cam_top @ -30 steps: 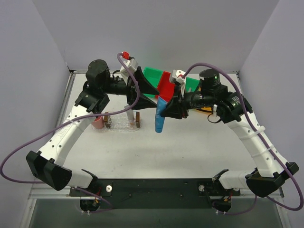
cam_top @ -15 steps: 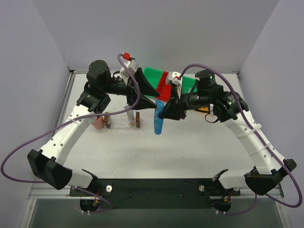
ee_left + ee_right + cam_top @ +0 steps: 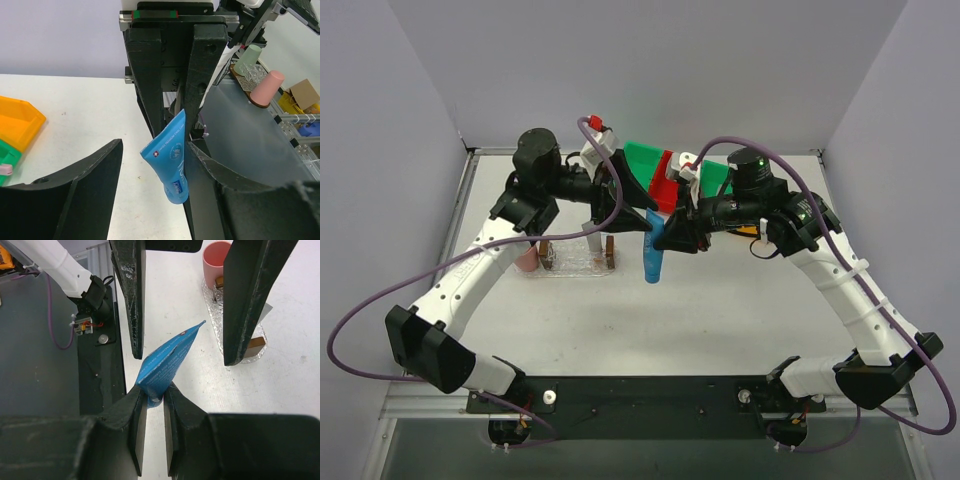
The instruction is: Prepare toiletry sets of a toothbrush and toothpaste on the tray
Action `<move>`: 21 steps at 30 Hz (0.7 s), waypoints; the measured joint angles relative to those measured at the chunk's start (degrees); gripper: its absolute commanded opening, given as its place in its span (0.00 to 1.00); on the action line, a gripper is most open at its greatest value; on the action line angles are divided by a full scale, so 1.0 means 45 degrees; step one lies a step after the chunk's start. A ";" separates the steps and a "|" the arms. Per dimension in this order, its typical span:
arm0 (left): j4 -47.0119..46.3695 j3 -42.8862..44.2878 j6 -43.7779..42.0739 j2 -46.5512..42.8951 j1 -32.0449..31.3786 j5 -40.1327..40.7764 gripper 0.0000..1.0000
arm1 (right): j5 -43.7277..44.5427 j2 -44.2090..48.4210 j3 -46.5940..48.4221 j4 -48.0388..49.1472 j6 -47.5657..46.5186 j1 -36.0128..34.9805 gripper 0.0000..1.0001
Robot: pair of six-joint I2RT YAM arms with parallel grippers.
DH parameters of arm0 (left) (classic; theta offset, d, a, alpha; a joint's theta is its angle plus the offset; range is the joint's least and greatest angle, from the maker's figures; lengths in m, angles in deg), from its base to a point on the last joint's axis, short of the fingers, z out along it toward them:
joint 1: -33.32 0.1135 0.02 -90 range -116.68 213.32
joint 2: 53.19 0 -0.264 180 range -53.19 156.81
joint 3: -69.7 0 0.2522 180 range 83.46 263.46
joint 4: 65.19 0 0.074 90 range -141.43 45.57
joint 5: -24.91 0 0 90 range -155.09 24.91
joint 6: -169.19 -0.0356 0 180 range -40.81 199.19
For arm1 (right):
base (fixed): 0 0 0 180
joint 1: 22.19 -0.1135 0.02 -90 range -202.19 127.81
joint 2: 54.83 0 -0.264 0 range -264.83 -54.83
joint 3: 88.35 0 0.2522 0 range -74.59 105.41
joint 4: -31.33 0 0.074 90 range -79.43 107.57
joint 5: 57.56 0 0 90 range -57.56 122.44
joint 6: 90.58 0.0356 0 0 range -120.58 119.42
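Observation:
My right gripper is shut on the blue toothpaste tube near its flat end and holds it above the table; the right wrist view shows the grip on the tube. My left gripper is open, with its fingers on either side of the tube's flat end. In the left wrist view the tube hangs between my open fingers, close to the right one. The clear tray with brown end blocks lies to the left, with a pale piece upright in it. I cannot make out the toothbrush.
A pink cup stands at the tray's left end and also shows in the right wrist view. Green and red bins sit at the back, with a yellow bin beside them.
My left arm has shifted slightly right, and its open fingers still straddle the blue tube. My right gripper has shifted slightly left with the tube.

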 measured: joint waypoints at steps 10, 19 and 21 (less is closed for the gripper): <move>0.0000 -0.0058 0.0044 0.0039 -0.0199 -0.0257 0.36 | 0.0214 -0.0005 0.0010 -0.0112 -0.0204 0.0000 0.00; 0.0000 -0.0146 0.0277 0.0039 -0.0277 -0.0636 0.00 | 0.0291 -0.0005 0.0010 -0.0466 -0.0452 0.0000 0.00; -0.0010 -0.0180 0.0277 0.0039 -0.0287 -0.0685 0.00 | 0.0296 -0.0005 0.0015 -0.0549 -0.0491 -0.0005 0.00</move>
